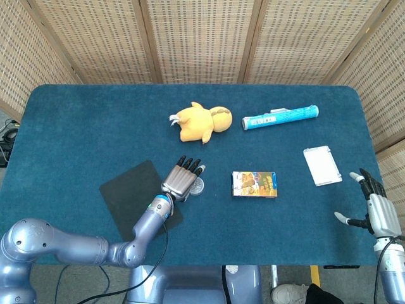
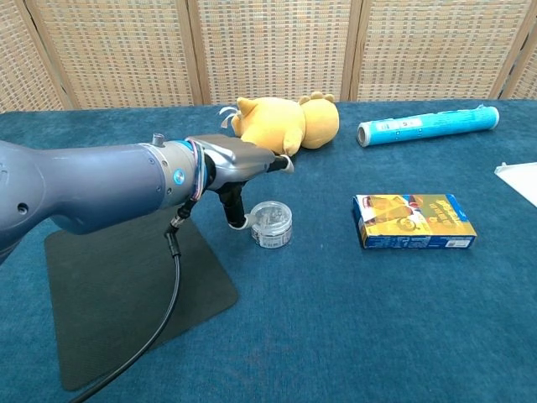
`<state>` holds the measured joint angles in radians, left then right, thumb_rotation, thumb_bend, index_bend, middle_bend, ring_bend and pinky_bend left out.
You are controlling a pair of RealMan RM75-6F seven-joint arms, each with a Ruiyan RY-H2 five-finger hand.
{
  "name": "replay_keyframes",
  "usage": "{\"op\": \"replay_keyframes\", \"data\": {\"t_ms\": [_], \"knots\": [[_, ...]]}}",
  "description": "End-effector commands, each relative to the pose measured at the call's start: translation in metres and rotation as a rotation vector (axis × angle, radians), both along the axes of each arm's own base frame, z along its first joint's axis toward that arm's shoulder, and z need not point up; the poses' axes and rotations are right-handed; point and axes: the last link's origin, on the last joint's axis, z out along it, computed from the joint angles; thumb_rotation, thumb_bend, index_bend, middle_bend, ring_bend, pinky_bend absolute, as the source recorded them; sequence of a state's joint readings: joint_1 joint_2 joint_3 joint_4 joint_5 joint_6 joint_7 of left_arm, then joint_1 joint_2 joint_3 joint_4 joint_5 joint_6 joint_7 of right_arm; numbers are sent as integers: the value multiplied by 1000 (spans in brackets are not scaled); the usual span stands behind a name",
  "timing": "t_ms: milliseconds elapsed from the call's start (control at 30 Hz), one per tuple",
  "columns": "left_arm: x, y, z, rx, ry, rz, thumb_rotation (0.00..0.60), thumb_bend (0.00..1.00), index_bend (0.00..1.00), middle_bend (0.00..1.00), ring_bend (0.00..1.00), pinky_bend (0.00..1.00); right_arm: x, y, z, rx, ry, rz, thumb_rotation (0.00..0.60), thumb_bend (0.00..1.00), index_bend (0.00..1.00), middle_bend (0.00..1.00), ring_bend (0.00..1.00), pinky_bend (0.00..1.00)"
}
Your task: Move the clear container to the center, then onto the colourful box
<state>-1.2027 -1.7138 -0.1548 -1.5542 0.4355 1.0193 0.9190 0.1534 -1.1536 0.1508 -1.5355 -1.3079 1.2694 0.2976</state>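
Near table centre, on the blue cloth, sits the clear container (image 2: 272, 223), upright, w/ the left hand (image 2: 239, 168) over and just behind it. Fingers stretch out flat above the rim, thumb (image 2: 236, 214) drops down beside the container's left wall; can't tell if thumb touches it or if there's any real grip, so hold vs. release is unclear. Head view shows same: left hand (image 1: 182, 180) covers only the left edge of the container (image 1: 199, 185), which lies between the black mat (image 1: 130, 192) and the colourful box (image 1: 254, 184), well short of the box. Right hand (image 1: 376, 209) is at the far right table edge, fingers spread, holding nothing, well apart from everything. Progress, my read: step 1 (to centre) looks about done, container appears resting on cloth. Left: lift it, carry right, set on top of the box, which lies flat. Plush toy (image 2: 285, 123), blue tube (image 2: 428, 123), white card (image 1: 322, 165) not involved.
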Motion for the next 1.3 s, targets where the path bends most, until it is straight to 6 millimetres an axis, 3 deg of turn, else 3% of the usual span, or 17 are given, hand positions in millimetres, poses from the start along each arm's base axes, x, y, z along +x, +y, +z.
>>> {"op": "replay_keyframes", "data": {"t_ms": [33,233,267,433,667,833,1000,1133,1300], "knots": [[-1,1,4,10,-13,2,600,404,7,0,0,0,0,0,0,-2,1,-1,600,12,125,0,0,0],[-5,0,23,42,-81,12,600,397,0,0,0,0,-1,-1,1,-3,2,-3,600,13,125,0,0,0],[-10,-2,34,61,-113,28,600,395,0,0,0,0,-1,-1,1,-5,4,-3,600,12,125,0,0,0],[-50,-17,86,184,-206,68,582,358,0,0,0,0,0,-2,0,-4,22,0,600,12,126,0,0,0],[-117,-46,139,337,-269,139,578,302,0,0,0,0,3,-3,-4,-3,64,8,600,2,124,0,0,0],[-165,-79,167,434,-283,177,590,257,0,0,0,0,7,-2,-10,-4,94,20,600,0,116,0,0,0],[-199,-103,187,519,-280,218,600,255,0,0,0,0,12,-2,-16,-1,124,33,600,0,112,0,0,0],[-218,-118,202,573,-277,245,600,255,0,0,0,0,25,-6,-20,-1,149,65,600,0,113,0,0,0],[-228,-122,211,598,-272,265,600,255,0,0,0,0,61,-14,-23,5,205,161,600,0,112,0,0,0]]}}
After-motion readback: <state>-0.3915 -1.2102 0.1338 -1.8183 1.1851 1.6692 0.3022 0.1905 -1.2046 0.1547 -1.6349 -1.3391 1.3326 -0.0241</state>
